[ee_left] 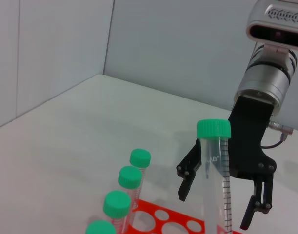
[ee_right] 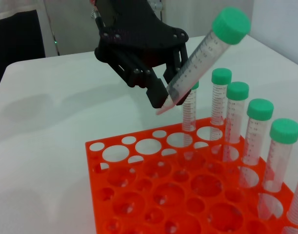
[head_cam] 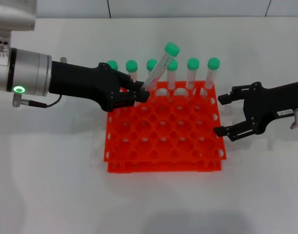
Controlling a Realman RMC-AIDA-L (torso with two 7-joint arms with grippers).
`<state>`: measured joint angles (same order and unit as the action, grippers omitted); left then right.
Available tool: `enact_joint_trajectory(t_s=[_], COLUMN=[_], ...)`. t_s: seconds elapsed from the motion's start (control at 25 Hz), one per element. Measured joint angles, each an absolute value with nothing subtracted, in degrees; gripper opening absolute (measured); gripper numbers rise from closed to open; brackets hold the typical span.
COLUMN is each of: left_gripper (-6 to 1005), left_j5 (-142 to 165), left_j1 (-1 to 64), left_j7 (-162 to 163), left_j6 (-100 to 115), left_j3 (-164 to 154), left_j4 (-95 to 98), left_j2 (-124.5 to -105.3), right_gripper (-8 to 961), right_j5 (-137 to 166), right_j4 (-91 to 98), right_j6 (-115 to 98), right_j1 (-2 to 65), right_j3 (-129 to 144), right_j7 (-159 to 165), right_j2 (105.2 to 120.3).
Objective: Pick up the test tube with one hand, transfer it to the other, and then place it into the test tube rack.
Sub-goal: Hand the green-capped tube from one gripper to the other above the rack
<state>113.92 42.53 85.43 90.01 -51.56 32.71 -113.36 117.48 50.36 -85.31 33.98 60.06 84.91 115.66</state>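
Above the test tube rack (head_cam: 163,129), L gripper (head_cam: 139,93) clamps the test tube (head_cam: 159,68) near its bottom, cap tilted up, probably for handover. R gripper (head_cam: 226,115) waits beside rack w/ jaws apart.

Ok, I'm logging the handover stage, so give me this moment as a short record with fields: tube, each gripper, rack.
held tube: the test tube, tilted, green cap up, lifted above the rack
left gripper: left gripper shut on the tube's lower end, over the rack's far left part
right gripper: right gripper open, beside the rack's right edge, not touching the tube
rack: the test tube rack, orange, on the white table
other tubes: six capped tubes upright in the far row
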Motion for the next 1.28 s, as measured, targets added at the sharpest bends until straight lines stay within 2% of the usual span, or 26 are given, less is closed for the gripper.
enact_joint_trajectory(t_s=[0.56, 1.28], left_gripper=[212, 216], left_j5=[114.0, 114.0], left_j1=[42.9, 43.1], left_j7=[85.4, 85.0], left_j6=[90.0, 90.0], left_j3=[-51.7, -51.5], left_j4=[33.0, 34.1], left_j2=[-113.15, -113.11], right_gripper=[857, 856], right_j5=[114.0, 113.7], right_j4=[50.6, 50.9], right_j6=[-86.0, -96.2], right_j1=[34.7, 42.0], right_j3=[59.4, 48.4], right_j7=[88.9, 102.6], right_j2=[115.0, 113.68])
